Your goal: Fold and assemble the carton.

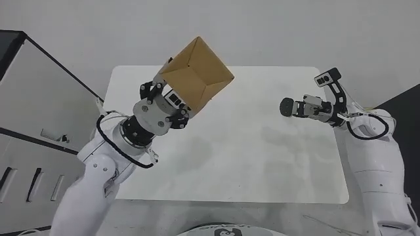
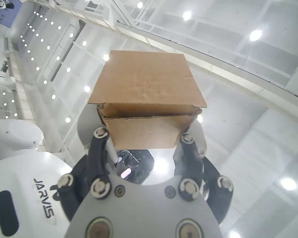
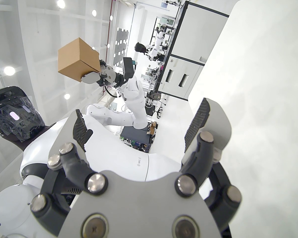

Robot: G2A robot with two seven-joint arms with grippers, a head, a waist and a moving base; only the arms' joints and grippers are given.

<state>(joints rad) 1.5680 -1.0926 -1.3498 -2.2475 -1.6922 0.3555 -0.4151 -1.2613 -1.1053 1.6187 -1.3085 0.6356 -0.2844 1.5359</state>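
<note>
Fingers of the left gripper clamp one end of the carton above the table, far left, while the right gripper gapes near its right edge; light, stiff, crushable cardboard likely wants gentle holds at edges.

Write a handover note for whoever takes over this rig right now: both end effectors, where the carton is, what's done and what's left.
Left end effector: shut on the carton, holding it in the air above the left part of the table.
Right end effector: open, empty, over the table's right side, apart from the carton.
Done: the carton has its box shape, but the end facing the top camera is open.
Left: the end facing the left end effector shows loose flap edges with a gap. It probably needs tucking shut, then setting down.
</note>
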